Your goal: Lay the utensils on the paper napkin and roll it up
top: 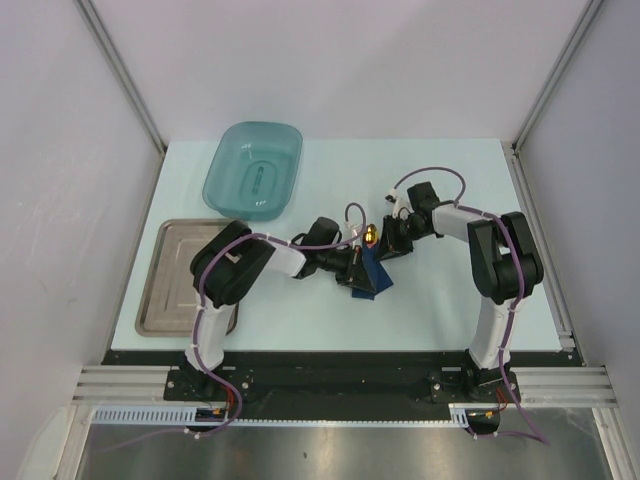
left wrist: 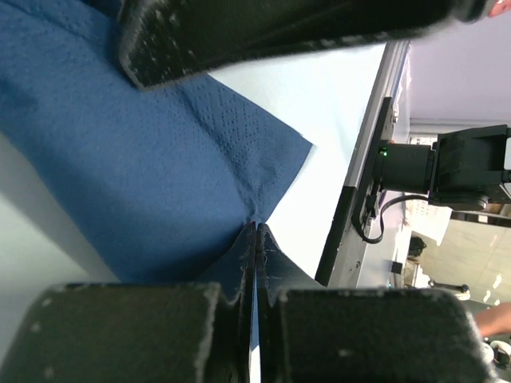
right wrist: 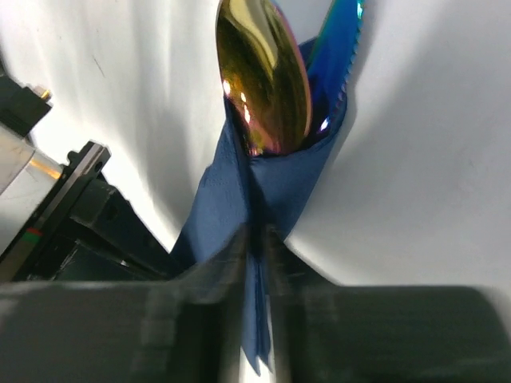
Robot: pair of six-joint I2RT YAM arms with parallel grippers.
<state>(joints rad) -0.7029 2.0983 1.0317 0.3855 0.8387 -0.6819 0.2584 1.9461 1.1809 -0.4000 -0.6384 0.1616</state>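
Note:
The dark navy paper napkin (top: 371, 274) lies partly folded at the table's middle, wrapped round the utensils. In the right wrist view a gold spoon bowl (right wrist: 263, 76) and a blue iridescent blade (right wrist: 339, 40) stick out of the napkin fold (right wrist: 279, 183). My right gripper (right wrist: 257, 235) is slightly open, pinching napkin layers. My left gripper (left wrist: 257, 227) is shut on the napkin's edge (left wrist: 160, 159), fingertips meeting at a crease. In the top view the left gripper (top: 352, 268) and the right gripper (top: 385, 245) meet over the napkin, and the spoon bowl (top: 370, 235) shows between them.
A translucent teal tub (top: 254, 170) stands at the back left. A metal tray (top: 180, 275) lies at the left edge, under the left arm. The table's near edge rail (left wrist: 359, 199) shows in the left wrist view.

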